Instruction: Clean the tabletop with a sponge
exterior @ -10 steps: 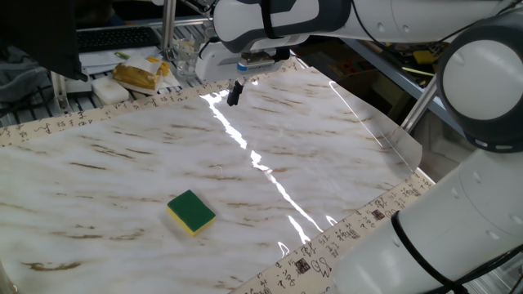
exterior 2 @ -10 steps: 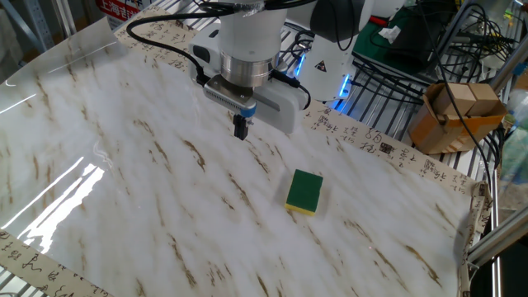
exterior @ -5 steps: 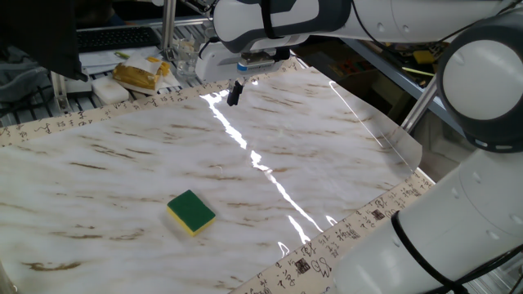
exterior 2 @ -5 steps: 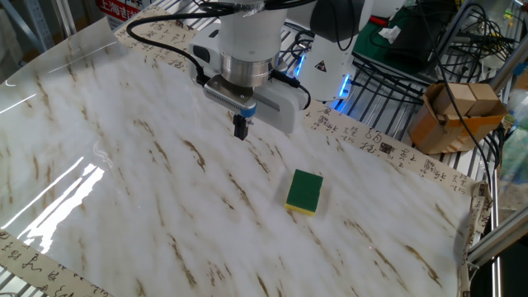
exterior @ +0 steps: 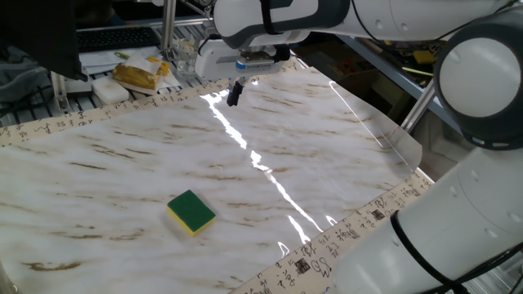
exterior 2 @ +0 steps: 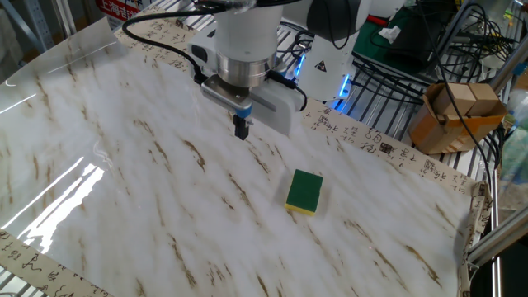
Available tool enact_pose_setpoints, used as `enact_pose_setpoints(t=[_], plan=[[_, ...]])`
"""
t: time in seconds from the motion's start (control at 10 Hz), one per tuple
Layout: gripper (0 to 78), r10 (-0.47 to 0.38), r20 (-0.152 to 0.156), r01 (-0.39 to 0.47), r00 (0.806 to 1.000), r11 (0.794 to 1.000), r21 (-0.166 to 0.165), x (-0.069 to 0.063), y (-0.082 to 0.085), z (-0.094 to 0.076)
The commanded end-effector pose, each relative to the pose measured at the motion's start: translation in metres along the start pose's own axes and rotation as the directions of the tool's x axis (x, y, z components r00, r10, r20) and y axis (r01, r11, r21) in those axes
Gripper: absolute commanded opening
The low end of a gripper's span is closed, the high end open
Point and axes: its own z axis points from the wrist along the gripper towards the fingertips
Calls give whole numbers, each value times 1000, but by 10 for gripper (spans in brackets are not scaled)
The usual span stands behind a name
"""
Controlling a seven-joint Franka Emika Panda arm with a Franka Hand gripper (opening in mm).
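Observation:
The sponge (exterior: 191,212), green on top with a yellow layer below, lies flat on the white marble-look tabletop (exterior: 122,155) near its front left. In the other fixed view the sponge (exterior 2: 305,191) lies right of centre on the tabletop (exterior 2: 124,190). My gripper (exterior: 234,94) hangs above the far side of the tabletop, well apart from the sponge. Its dark fingers are closed together with nothing between them. In the other fixed view the gripper (exterior 2: 241,129) hovers up and to the left of the sponge.
A yellowish bag (exterior: 140,74) and white items lie on a rack beyond the far border. A cardboard box (exterior 2: 454,115) and cables sit on a wire rack at the right. The beige printed border (exterior 2: 388,148) edges the tabletop. My arm's white base (exterior: 458,237) fills the front right.
The gripper and wrist have barely moved. The sponge has not moved.

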Motion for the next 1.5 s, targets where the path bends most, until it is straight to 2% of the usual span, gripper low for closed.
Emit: enact_pose_setpoints(t=[0.1, 0.5, 0.7, 1.0, 1.5], plan=[[0, 208, -54, -210, 977, 976, -53, 0, 0, 0], [0, 198, -73, -202, 978, 977, -61, -1, 0, 0], [0, 192, -71, -197, 979, 978, -73, -1, 0, 0], [0, 190, -92, -196, 978, 979, -61, -1, 0, 0], [0, 188, -86, -192, 978, 980, -48, -1, 0, 0]])
